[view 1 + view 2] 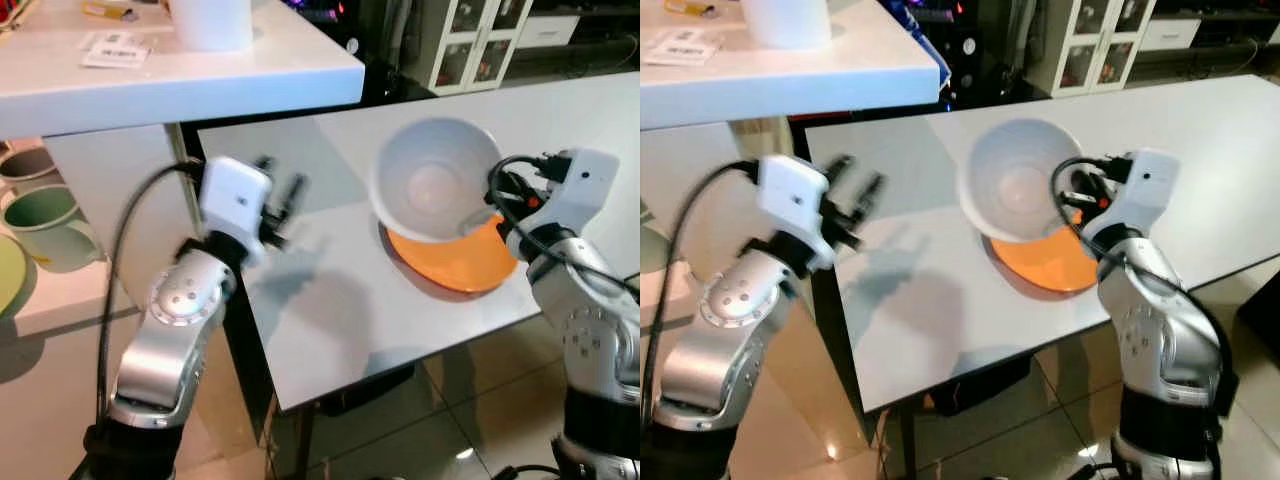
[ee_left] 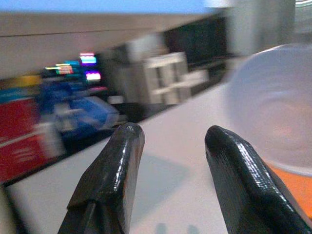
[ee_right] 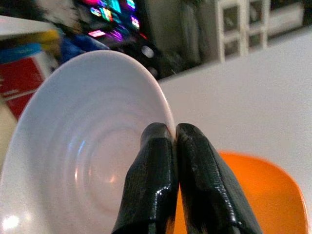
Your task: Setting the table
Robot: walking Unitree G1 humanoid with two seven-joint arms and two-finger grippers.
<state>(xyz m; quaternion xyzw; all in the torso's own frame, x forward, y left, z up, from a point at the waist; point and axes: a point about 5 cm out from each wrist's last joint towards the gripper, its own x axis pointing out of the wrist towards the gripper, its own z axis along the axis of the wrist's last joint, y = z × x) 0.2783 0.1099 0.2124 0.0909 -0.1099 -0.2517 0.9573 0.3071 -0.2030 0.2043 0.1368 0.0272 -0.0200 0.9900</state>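
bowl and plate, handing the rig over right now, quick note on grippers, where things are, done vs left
Right gripper: shut on the rim of the white bowl, holding it tilted over the orange plate.
Left gripper: open, empty, hovering over the near left part of the white table, blurred.
Plate lies flat on the table near its front edge.
Done: plate placed, bowl brought over it.
Left: probably lower the bowl level onto the plate and release. Whether the bowl already touches the plate is hard to tell.
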